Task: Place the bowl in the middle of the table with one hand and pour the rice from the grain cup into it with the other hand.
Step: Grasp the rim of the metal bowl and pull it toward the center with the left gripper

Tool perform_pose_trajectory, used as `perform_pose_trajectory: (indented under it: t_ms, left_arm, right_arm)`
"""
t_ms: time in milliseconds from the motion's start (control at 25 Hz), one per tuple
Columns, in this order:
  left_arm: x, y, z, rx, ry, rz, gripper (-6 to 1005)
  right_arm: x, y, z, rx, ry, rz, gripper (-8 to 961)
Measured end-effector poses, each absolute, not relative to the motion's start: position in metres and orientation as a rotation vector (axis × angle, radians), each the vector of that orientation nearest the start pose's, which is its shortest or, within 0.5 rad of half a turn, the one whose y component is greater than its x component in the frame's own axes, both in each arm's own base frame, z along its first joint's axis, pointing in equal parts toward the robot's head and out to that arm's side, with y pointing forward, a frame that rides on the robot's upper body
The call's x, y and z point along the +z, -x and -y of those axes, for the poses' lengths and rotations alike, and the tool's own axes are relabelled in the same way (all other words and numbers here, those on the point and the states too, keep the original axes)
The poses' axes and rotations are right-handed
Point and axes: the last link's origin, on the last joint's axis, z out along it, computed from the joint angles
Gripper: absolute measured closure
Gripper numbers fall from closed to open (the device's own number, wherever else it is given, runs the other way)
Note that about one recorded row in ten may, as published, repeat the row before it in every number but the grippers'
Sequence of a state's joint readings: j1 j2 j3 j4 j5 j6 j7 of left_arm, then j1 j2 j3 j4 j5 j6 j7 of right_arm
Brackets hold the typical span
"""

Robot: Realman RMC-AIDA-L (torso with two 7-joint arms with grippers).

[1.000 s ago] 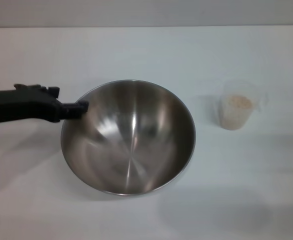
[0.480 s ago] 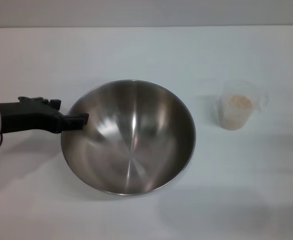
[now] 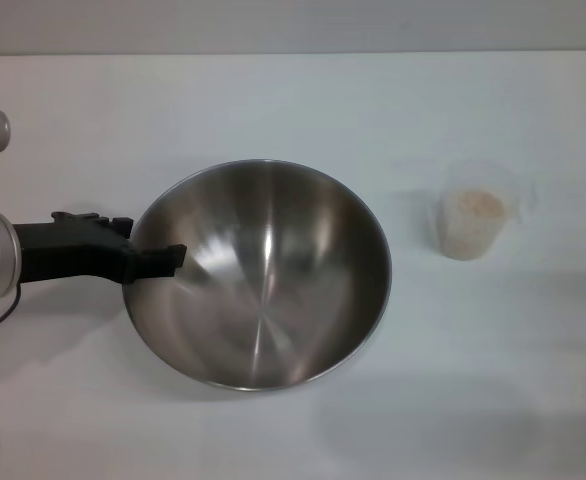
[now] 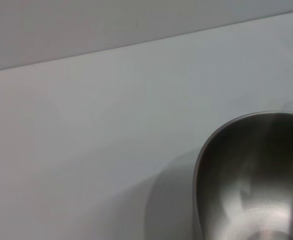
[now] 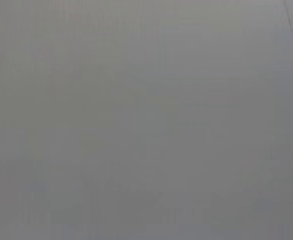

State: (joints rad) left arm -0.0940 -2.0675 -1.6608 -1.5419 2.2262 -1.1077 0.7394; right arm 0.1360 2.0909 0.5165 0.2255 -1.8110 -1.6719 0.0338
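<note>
Bowl (image 3: 258,275) first: it sits about mid-table, but I judge the placing step still to do; my left gripper (image 3: 158,260) is at the bowl's left rim, one dark finger (image 3: 163,258) reaching over the edge, and I cannot tell whether the jaws are pinching the rim or slack beside it; the left wrist view shows only part of the bowl and bare table (image 4: 86,125), no fingers. Pouring is all still to do, as I read it; the grain cup (image 3: 470,222) stands upright on the table well to the right of the bowl, apart from it, with the rice (image 3: 476,205) inside and none in the bowl. My right gripper is out of sight in every view; its wrist camera gives a blank grey field, so I read that arm as parked; it has yet to reach the cup, lift it and tip it over the bowl.
</note>
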Motion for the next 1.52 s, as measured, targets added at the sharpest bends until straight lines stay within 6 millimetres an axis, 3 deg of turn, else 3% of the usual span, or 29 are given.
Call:
perform_pose_trajectory:
  t_ms: [320, 720, 1200, 1440, 1520]
  left_arm:
    - [0.004, 0.239, -0.303, -0.088, 2.410, 0.978, 189]
    - [0.004, 0.238, -0.307, -0.085, 2.415, 0.973, 341]
    - [0.001, 0.234, -0.313, -0.088, 2.436, 0.972, 787]
    - [0.002, 0.228, -0.316, -0.093, 2.450, 0.955, 940]
    - [0.004, 0.224, -0.319, -0.104, 2.461, 0.955, 945]
  right_arm:
    - [0.024, -0.356, -0.209, 0.762, 1.204, -0.393, 112]
    - [0.023, -0.355, -0.208, 0.768, 1.203, -0.394, 111]
    - [0.024, -0.354, -0.210, 0.771, 1.201, -0.392, 112]
    - [0.024, -0.354, -0.211, 0.771, 1.202, -0.395, 111]
    - [0.023, -0.354, -0.212, 0.771, 1.202, -0.395, 111]
